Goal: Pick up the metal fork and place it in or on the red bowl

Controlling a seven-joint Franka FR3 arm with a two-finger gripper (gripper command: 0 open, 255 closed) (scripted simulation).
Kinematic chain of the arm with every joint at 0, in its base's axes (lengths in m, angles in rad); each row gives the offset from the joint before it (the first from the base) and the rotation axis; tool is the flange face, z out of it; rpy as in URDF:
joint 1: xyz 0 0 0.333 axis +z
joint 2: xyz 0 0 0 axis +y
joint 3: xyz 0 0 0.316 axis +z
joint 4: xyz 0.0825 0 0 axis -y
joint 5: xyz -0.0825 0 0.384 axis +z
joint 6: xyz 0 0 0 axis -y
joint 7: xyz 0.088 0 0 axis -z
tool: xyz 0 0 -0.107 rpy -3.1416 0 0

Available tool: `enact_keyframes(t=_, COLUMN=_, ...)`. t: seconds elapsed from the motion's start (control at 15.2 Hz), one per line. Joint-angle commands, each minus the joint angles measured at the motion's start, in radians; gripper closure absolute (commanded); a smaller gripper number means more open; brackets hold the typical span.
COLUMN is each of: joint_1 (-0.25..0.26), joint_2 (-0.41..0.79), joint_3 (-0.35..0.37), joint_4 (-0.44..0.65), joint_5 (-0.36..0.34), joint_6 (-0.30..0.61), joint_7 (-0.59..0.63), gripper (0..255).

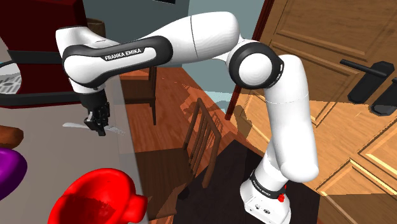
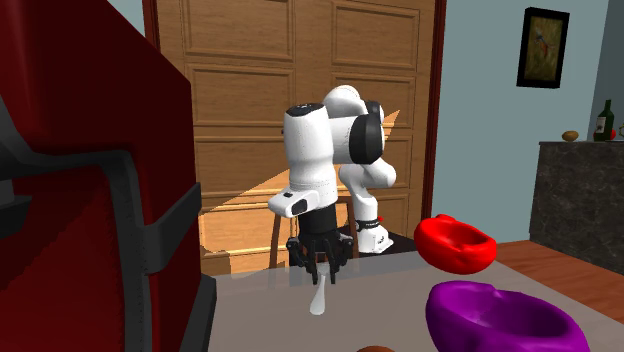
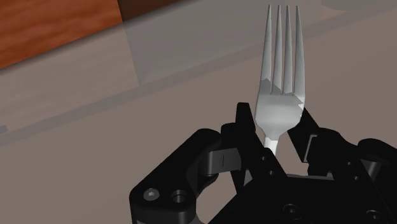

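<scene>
**Now: fork between the claw's open fingers, red bowl off to one side**

We see the claw [image 3: 275,127] still open around the fork [image 3: 282,95]. Its two black fingers stand either side of the thin neck just behind the tines, which point away from the hand over the grey tabletop [image 3: 95,146]. We judge this a sensible place to hold it: the neck is slim enough to clamp firmly, and the long handle sticks out the other side as a counterweight.

In the shoulder view the fork [image 1: 75,125] lies roughly level between the open fingers, near the tabletop's [image 1: 95,159] edge. It still lies on the tabletop.

The red bowl [image 1: 95,197] sits lower in that view, nearer the camera, and bare tabletop lies between it and the claw. We judge the carry to be short and open.

A purple bowl [image 1: 9,168] stands to the shoulder view's left, beside the red one but off the direct line. A wooden chair [image 1: 200,137] stands past the tabletop's edge, out of the way. In the second exterior view a big dark red block [image 2: 90,180] rises at the left, well apart from the red bowl [image 2: 455,240] at the right.
</scene>
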Motion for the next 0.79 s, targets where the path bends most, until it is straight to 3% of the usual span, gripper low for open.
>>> enact_keyframes(t=0.0, joint_1=0.000, joint_2=-0.003, joint_3=0.000, joint_4=0.008, joint_5=0.001, joint_6=-0.011, joint_7=0.000, gripper=255)
enact_keyframes(t=0.73, joint_1=0.004, joint_2=-0.027, joint_3=0.005, joint_4=0.119, joint_5=0.006, joint_6=-0.146, joint_7=0.002, gripper=255)
